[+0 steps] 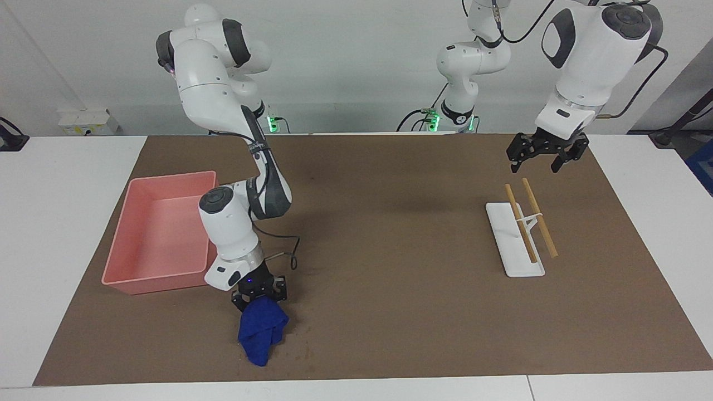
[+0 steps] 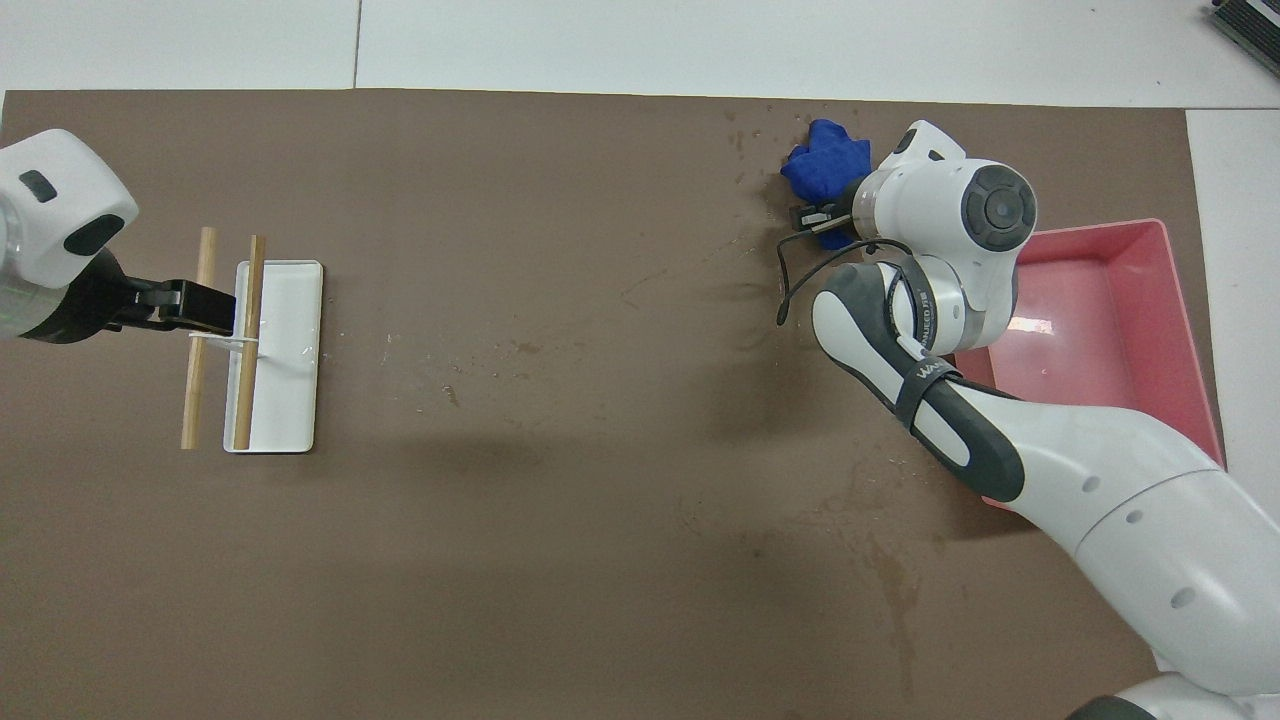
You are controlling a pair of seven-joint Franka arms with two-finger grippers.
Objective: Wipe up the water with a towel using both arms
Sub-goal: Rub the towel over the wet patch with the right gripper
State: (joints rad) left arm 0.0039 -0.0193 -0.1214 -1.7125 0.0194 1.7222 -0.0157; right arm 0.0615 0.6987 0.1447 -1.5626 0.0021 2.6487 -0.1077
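The right tool (image 1: 259, 299) is pinched on a bunched blue towel (image 1: 261, 331) whose lower end touches the brown mat (image 1: 390, 234) at the water specks (image 1: 298, 348), beside the pink bin (image 1: 159, 234). The left tool (image 1: 543, 156) waits spread over the mat near the white chopstick rack (image 1: 509, 245).

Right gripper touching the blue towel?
Touching. Facing view: right gripper is shut on the blue towel's top, and the cloth hangs from its fingertips.
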